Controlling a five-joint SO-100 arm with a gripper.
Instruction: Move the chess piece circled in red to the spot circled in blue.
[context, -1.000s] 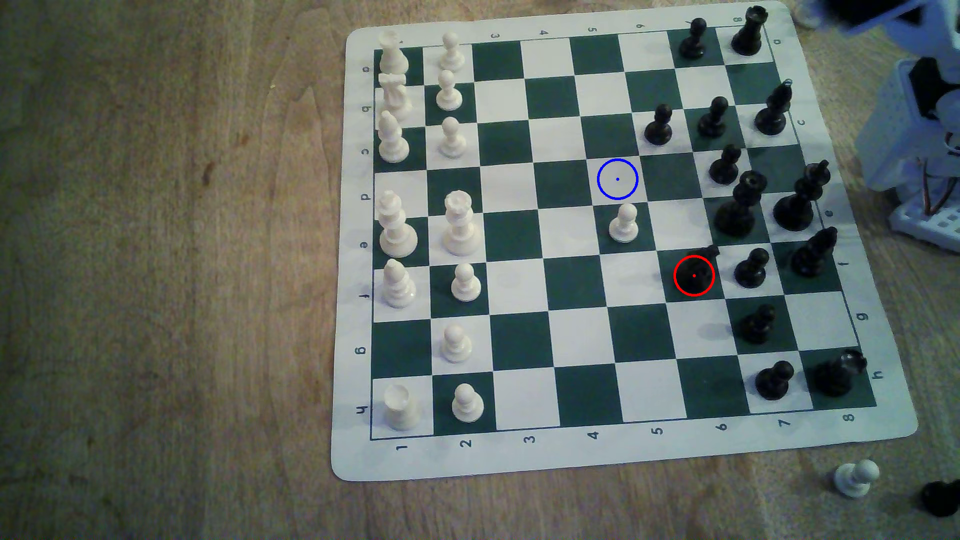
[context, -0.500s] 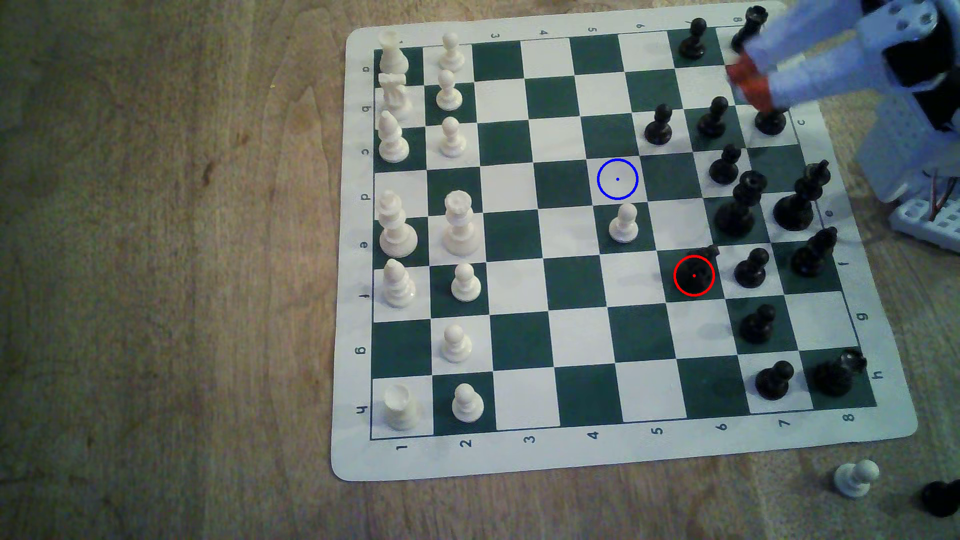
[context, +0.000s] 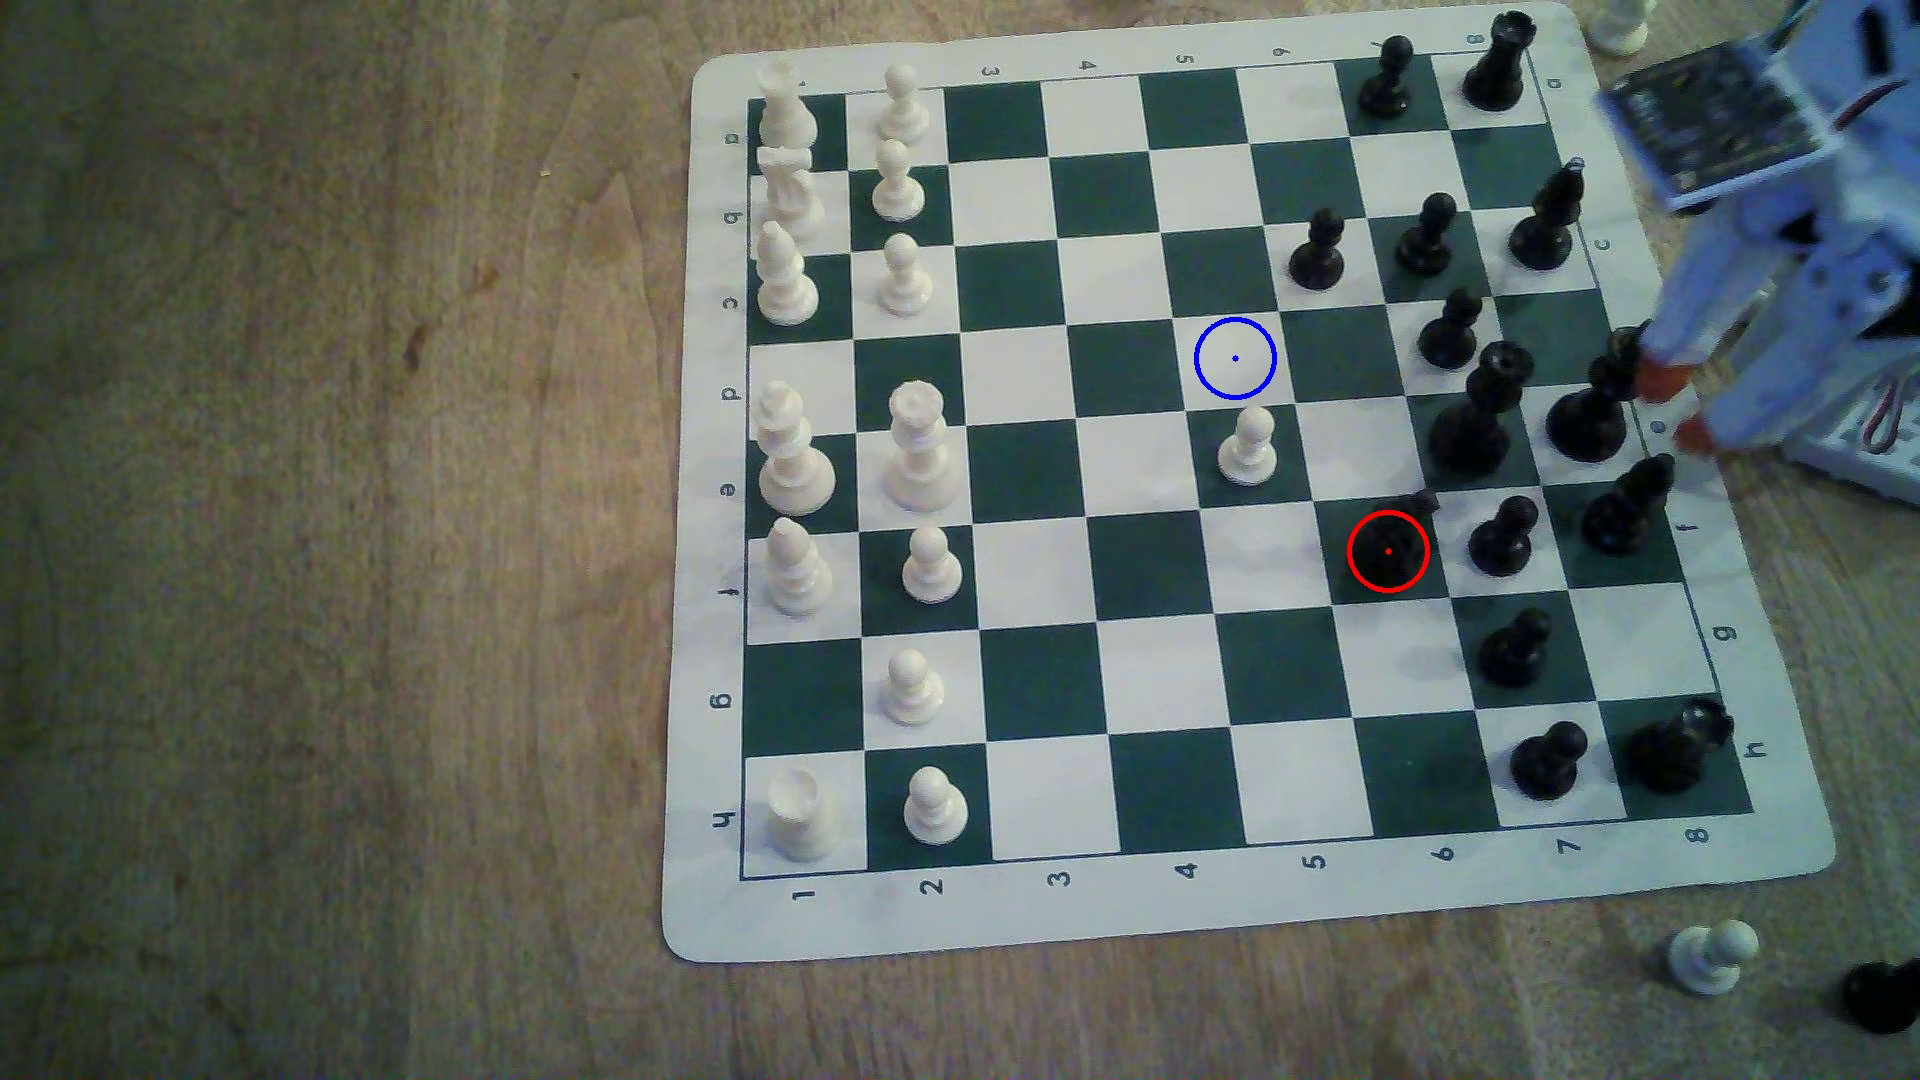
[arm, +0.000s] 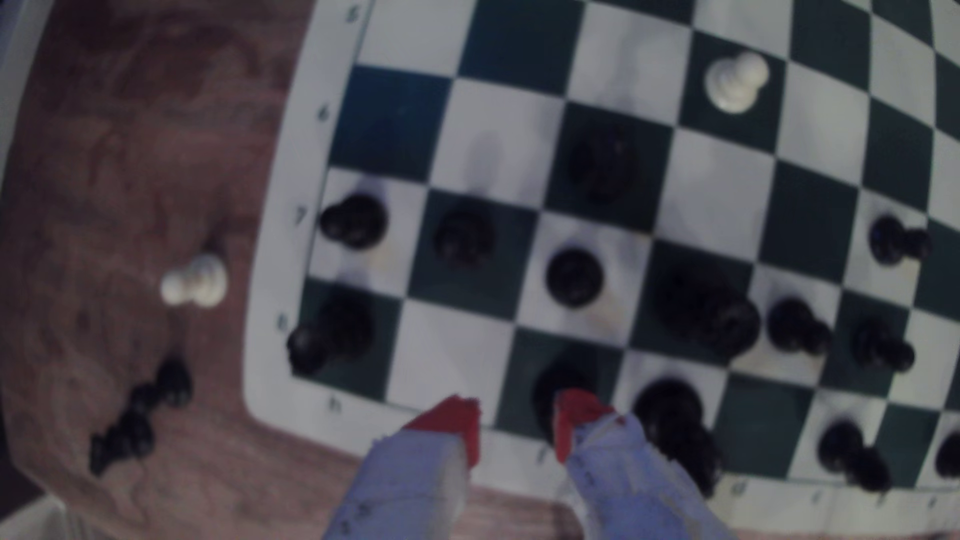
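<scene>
White pawn (context: 1247, 447) on the chessboard (context: 1039, 914); wooden table (context: 312, 519).

A: Which pieces are unclear?
B: The black piece (context: 1883, 995) off the board is cut by the exterior view's right edge; the wrist view blurs the chess piece (arm: 602, 161).

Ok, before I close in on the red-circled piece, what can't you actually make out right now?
- The chess piece: in the exterior view it is black on a dark square, so its head shape is unclear.
- Same piece in the wrist view: a blurred dark smudge.
- The gripper: motion-blurred.
- The black piece off the board: cut by the frame edge.
</scene>
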